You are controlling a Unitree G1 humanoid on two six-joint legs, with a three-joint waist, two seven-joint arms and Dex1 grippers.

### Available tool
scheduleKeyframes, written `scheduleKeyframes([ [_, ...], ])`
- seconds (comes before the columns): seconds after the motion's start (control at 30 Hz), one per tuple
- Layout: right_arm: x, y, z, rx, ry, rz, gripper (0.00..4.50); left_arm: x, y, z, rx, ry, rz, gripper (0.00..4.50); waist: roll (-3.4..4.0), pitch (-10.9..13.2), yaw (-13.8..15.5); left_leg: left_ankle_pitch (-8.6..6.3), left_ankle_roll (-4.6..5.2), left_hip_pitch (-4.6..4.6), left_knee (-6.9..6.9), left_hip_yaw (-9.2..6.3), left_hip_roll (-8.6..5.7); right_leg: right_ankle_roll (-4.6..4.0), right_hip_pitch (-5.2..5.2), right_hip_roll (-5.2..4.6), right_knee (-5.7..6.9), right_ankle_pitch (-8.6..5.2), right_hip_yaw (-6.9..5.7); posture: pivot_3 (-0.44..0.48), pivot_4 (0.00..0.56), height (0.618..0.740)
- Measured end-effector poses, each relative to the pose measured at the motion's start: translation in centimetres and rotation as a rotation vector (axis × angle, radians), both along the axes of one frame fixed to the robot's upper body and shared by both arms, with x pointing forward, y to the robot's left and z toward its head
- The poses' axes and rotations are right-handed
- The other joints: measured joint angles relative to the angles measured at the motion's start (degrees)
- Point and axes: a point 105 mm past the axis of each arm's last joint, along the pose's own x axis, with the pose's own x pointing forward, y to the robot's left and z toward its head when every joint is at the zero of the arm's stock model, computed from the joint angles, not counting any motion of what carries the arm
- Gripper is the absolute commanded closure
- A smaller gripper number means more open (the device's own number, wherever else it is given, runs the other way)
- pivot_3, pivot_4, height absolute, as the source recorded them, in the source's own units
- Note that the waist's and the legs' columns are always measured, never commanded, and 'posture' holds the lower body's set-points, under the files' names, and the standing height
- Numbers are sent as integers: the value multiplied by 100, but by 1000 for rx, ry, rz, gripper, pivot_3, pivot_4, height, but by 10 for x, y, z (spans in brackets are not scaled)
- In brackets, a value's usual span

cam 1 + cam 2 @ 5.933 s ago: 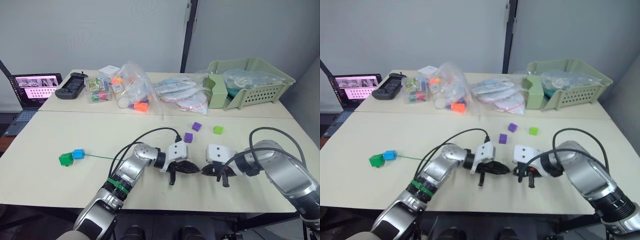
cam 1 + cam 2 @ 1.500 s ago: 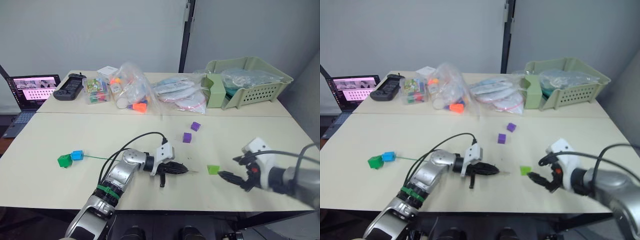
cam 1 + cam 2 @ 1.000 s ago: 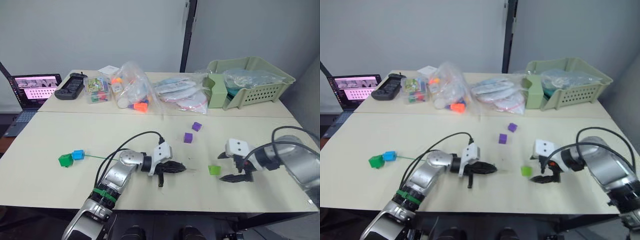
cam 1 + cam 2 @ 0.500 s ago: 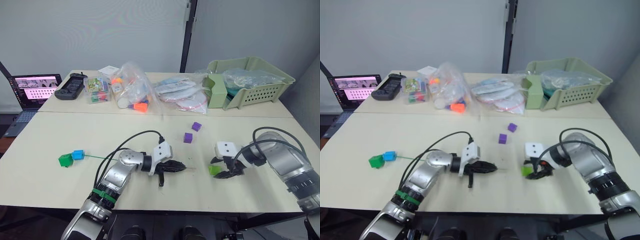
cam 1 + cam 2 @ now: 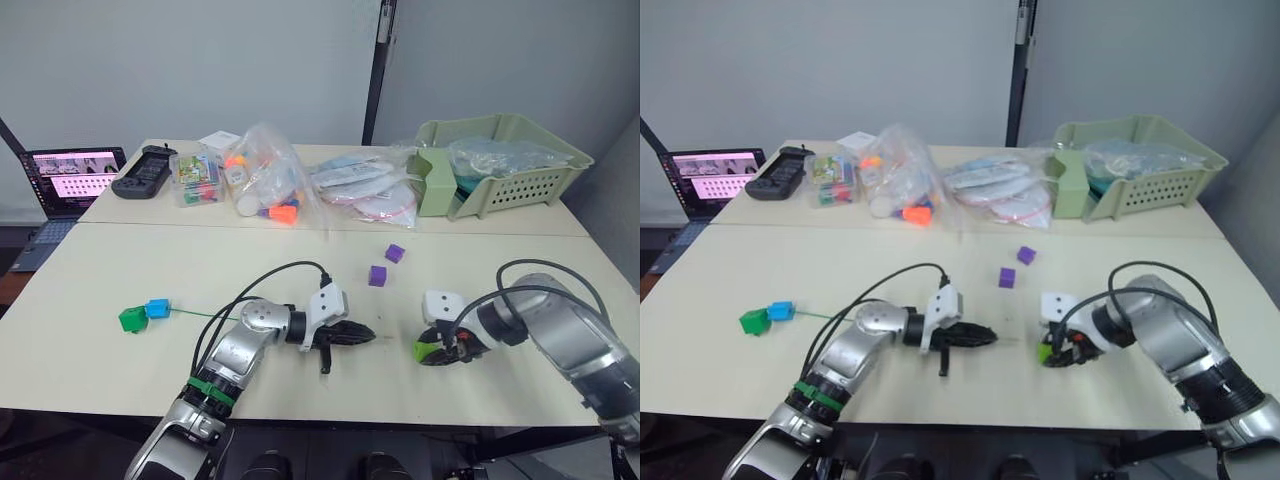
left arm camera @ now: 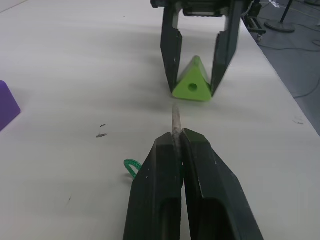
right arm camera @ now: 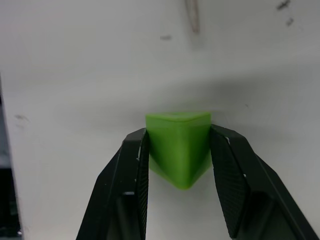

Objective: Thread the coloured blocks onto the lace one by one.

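While two small plastic blocks, a dark green one (image 5: 131, 319) and a blue one (image 5: 156, 308), already sit on the thin dark-green lace (image 5: 195, 314) near the table's (image 5: 120, 270) left side, three seem left to thread. The left gripper (image 6: 176, 145) is pinched tight on the lace just behind its stiff pale tan tip (image 6: 175, 120). At three o'clock from that tip, close but apart, the right gripper (image 7: 178, 145) clasps the lime green triangular block (image 6: 192, 85) between its fingers, hole facing the tip. Two purple cubes (image 5: 377, 275) (image 5: 395, 253) lie untouched on the table, around one o'clock from the left gripper.
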Motion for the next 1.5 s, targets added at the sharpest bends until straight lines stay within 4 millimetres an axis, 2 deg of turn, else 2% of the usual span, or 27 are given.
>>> scheduleKeyframes([
  [0.13, -4, 11, -1, -4, -4, -51, 3231, -3, -5, -1, 4, 5, -25, 4500, 0, 0, 7, 0, 0, 0, 1, 0, -1, 0, 0, 0, -1, 0, -1, 0, 150, 734],
  [0.6, -3, 11, -6, -31, -34, -122, 3231, -10, -11, -7, 24, 13, -73, 4500, 0, 0, 11, 0, 0, 2, 8, 2, 0, 1, 6, 2, -4, -1, -1, 0, 150, 734],
  [1.17, -4, 10, -5, -29, -31, -144, 3231, -4, -22, -18, 56, 16, -89, 4500, 0, 0, 40, 0, 0, 0, 12, 8, -2, 1, 8, 1, -5, -1, -1, 0, 150, 734],
  [1.5, -6, 8, -6, -49, -34, -133, 3231, -3, -13, -17, 73, 6, -94, 4500, 0, 0, 41, 0, 0, 0, 11, 7, -1, 1, 7, 1, -5, -1, -1, 0, 150, 734],
])
